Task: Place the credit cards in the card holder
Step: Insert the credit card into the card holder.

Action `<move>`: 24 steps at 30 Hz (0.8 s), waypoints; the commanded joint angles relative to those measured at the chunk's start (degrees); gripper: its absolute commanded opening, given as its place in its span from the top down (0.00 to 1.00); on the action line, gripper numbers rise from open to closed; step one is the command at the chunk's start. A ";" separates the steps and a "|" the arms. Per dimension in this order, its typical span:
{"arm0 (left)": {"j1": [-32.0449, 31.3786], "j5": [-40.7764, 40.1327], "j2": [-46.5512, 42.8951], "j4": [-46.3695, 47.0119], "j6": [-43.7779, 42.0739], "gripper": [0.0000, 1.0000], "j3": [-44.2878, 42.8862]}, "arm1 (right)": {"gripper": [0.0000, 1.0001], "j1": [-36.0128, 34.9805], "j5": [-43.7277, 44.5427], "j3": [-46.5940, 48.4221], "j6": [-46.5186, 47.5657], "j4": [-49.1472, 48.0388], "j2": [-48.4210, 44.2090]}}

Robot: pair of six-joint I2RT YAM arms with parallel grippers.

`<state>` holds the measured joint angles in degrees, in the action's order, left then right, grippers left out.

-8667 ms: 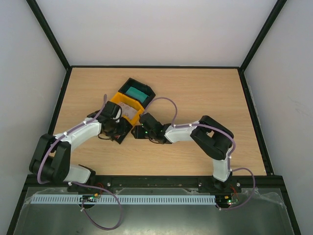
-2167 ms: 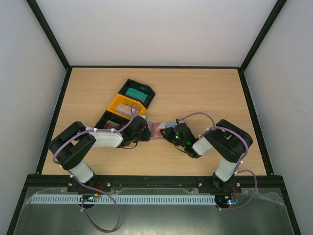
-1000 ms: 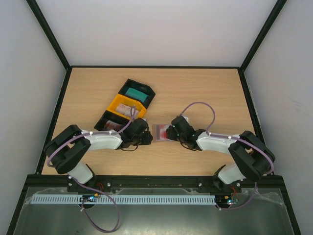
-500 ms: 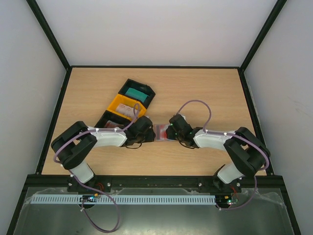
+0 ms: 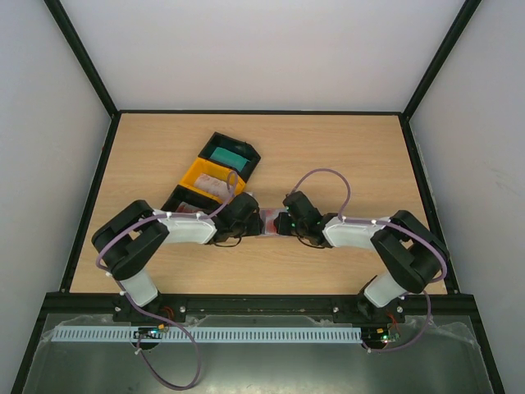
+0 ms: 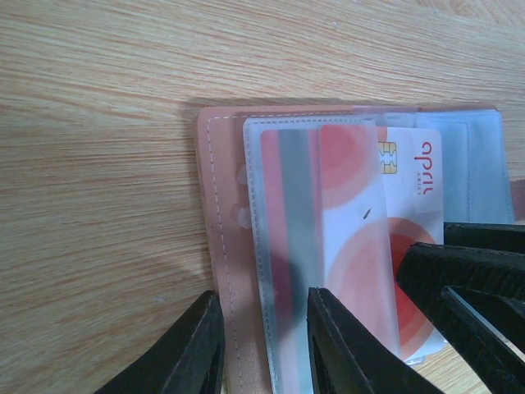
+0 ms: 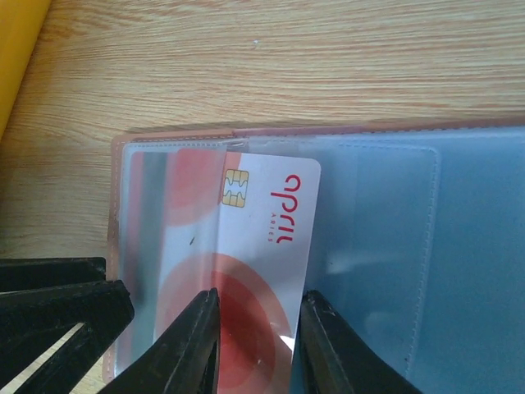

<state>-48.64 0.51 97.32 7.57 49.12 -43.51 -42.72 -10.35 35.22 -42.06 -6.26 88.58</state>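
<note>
While the credit card [image 7: 271, 213] lies half under the clear sleeve [image 6: 253, 246] of the open card holder [image 6: 217, 205] on the worktop [image 5: 344, 156], my left end effector [image 6: 264, 297] pinches the holder's edge. My right end effector [image 7: 259, 297], just narrowed from wide, seemingly grips the card to push it home.

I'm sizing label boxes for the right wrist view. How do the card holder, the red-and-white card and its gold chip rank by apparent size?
1. card holder, running off the frame's right edge.
2. red-and-white card.
3. gold chip, clearly smallest.
All lie together, so nearness hardly skews this.
</note>
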 commanded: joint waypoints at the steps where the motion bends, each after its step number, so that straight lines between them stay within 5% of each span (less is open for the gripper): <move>1: -0.36 0.71 2.82 -3.18 -0.11 0.69 1.01 | 0.73 -0.17 1.01 1.81 1.32 2.55 1.09; 9: -0.32 0.45 2.53 -3.35 -0.17 0.69 1.21 | 0.62 -1.02 9.38 4.06 2.08 9.37 -2.47; 24: -0.31 0.52 2.57 -3.14 -0.17 0.69 1.66 | 0.66 -3.66 9.99 5.62 1.13 9.23 0.36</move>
<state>-48.64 0.49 97.56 8.10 49.10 -43.48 -45.89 -0.71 39.27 -40.95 2.39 87.39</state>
